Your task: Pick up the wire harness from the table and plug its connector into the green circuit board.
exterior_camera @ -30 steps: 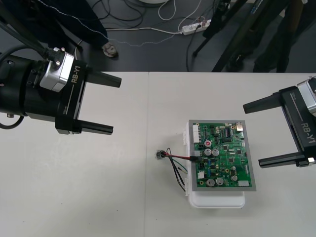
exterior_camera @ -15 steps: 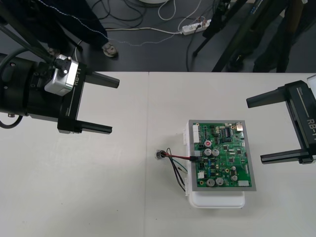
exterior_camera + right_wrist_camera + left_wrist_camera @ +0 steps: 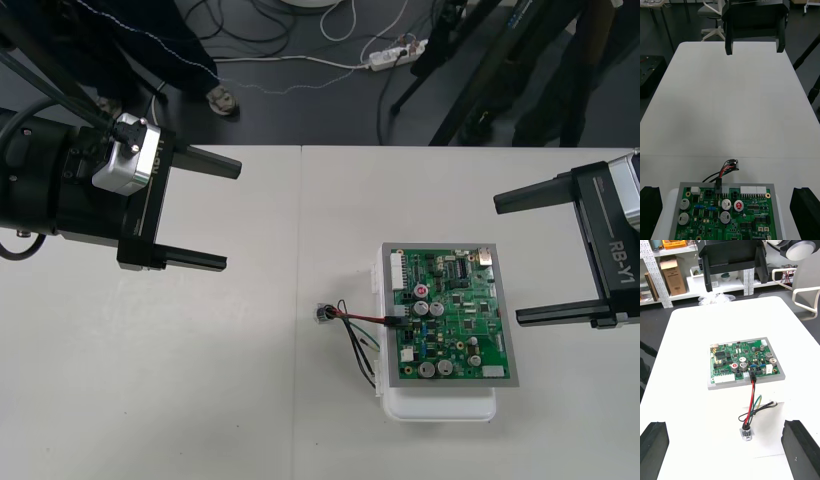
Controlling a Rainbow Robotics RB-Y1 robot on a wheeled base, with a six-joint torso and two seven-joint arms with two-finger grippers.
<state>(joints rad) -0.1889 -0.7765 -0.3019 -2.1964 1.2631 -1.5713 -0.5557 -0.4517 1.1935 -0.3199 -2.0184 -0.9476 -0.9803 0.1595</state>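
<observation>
Left gripper [image 3: 232,215] and right gripper [image 3: 508,262] hang at their own sides, fingers spread and empty — nothing needs holding, I judge. The wire harness [image 3: 360,316] has its plug [image 3: 753,377] seated in the green circuit board [image 3: 450,318] edge, with its socket [image 3: 746,434] lying on the table [image 3: 200,380] beside it.

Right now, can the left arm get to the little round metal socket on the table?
Probably yes. The left end effector is open, and only bare table lies between it and the socket. The socket's wires run to the green circuit board, so it may not lift far.
</observation>
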